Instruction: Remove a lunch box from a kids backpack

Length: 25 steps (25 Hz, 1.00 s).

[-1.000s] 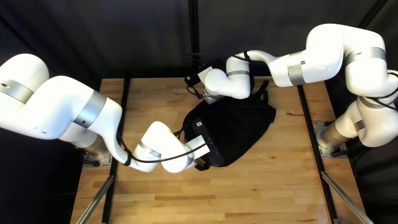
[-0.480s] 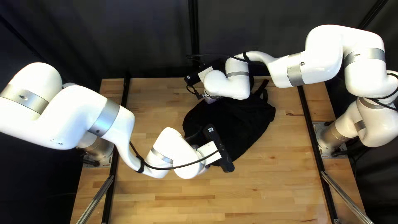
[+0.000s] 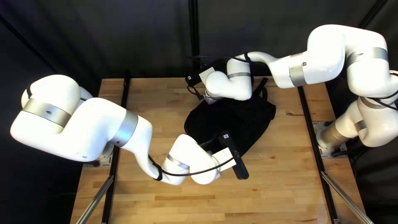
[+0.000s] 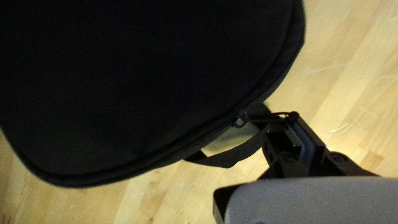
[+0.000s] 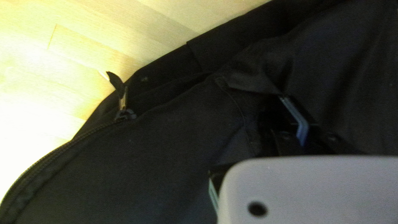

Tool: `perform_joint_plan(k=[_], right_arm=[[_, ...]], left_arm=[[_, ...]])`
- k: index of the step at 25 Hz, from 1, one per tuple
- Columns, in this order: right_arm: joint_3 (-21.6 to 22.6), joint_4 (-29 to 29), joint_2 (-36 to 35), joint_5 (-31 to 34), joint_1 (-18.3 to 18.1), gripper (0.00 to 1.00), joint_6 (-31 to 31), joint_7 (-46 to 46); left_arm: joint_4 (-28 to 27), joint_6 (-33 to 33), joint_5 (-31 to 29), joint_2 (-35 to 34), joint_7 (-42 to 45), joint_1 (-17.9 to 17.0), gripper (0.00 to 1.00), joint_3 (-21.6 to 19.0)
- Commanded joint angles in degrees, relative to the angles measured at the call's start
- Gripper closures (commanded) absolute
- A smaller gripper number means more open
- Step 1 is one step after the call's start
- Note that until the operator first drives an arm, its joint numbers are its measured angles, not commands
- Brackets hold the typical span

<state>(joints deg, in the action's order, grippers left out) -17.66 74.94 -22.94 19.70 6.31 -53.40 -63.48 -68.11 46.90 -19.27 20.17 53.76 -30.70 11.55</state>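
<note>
My left gripper (image 3: 235,157) is over the near end of the black backpack (image 3: 232,118) in the top left view. At the backpack's far end is my right gripper (image 3: 207,76). In the left wrist view, the left gripper (image 4: 286,122) is shut on a thin black zipper pull (image 4: 271,116), whose slider (image 4: 240,119) sits on the bag's curved edge seam. The right gripper (image 5: 288,110), in the right wrist view, is shut on a gathered fold of backpack cloth (image 5: 255,81). Another zipper slider (image 5: 125,114) lies beside that fold. No lunch box shows.
A dark strap (image 4: 232,157) loops out under the bag's edge beside the left gripper. More straps (image 3: 261,89) lie at the backpack's far right corner. Black rails (image 3: 310,124) run along both sides of the wooden table (image 3: 269,186).
My left arm has swung right and toward the table's near edge, its gripper travelling around the backpack's near end. The right arm has barely moved, and the backpack stays almost in place.
</note>
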Motion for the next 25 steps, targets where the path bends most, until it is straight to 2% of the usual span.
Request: perform_joint_plan(k=[1,12,25], right_arm=[[0.0,-0.4,0.2,0.2,0.2,1.0,0.5,-0.2],[0.3,0.6,-0.4,-0.1,0.4,1.0,-0.3,0.0],[0.3,0.6,-0.4,-0.1,0.4,1.0,-0.3,0.0]], left_arm=[[-3.6,1.0,1.4,2.3,-2.3,0.8,1.0,-0.6],[-12.1,2.3,4.5,8.5,-7.0,2.8,1.0,-2.4],[-7.8,1.0,4.2,6.2,-6.3,2.5,1.0,-2.4]])
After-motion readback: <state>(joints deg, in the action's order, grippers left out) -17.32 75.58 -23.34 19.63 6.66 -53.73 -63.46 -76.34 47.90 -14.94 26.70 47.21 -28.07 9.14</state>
